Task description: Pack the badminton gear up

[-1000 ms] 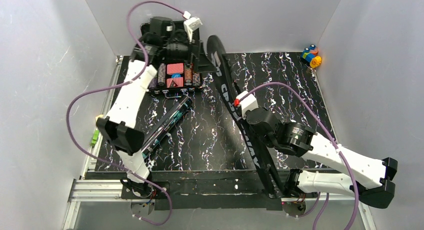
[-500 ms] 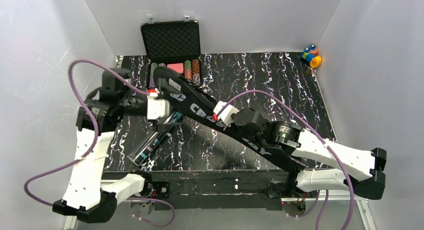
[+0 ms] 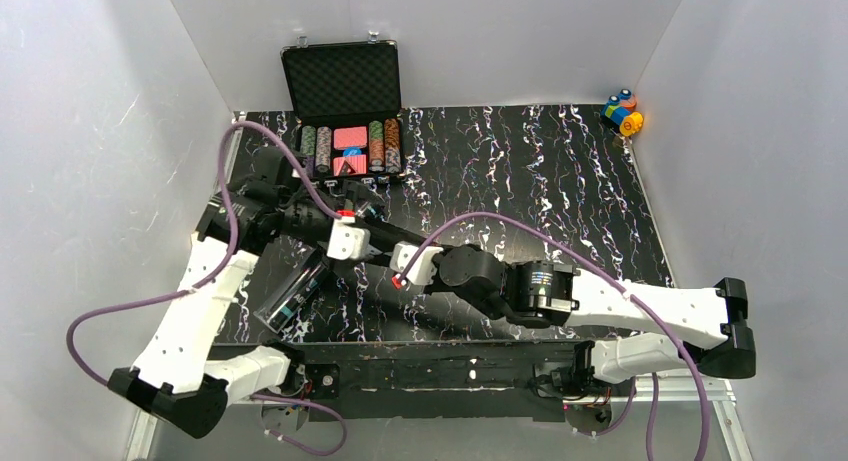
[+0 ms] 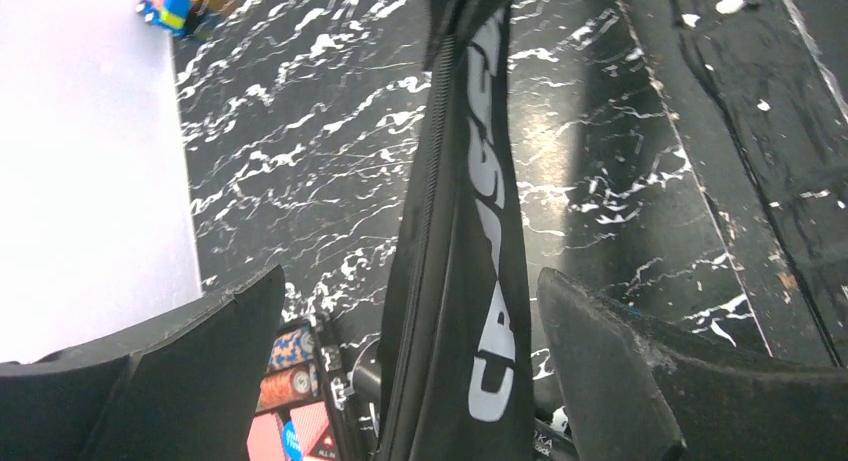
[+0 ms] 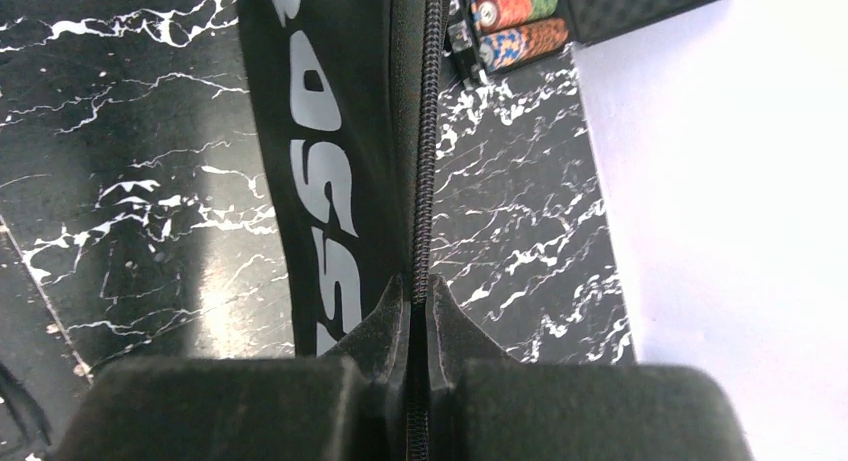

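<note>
The black bag lettered CROSSWAY stands on its edge across the mat's left middle, mostly under both arms in the top view. My right gripper is shut on the bag's zipper edge. My left gripper is open, its fingers on either side of the bag and clear of it. The long black tube with teal print lies on the mat at the left. No rackets or shuttlecocks show.
The open black case of poker chips stands at the back left, close to my left gripper. The colourful toy blocks sit in the back right corner. White walls close in three sides.
My left arm came back from the poker case and now straddles the bag. My right gripper has swung left with the bag, which turned from pointing backward to lying across the left middle.
</note>
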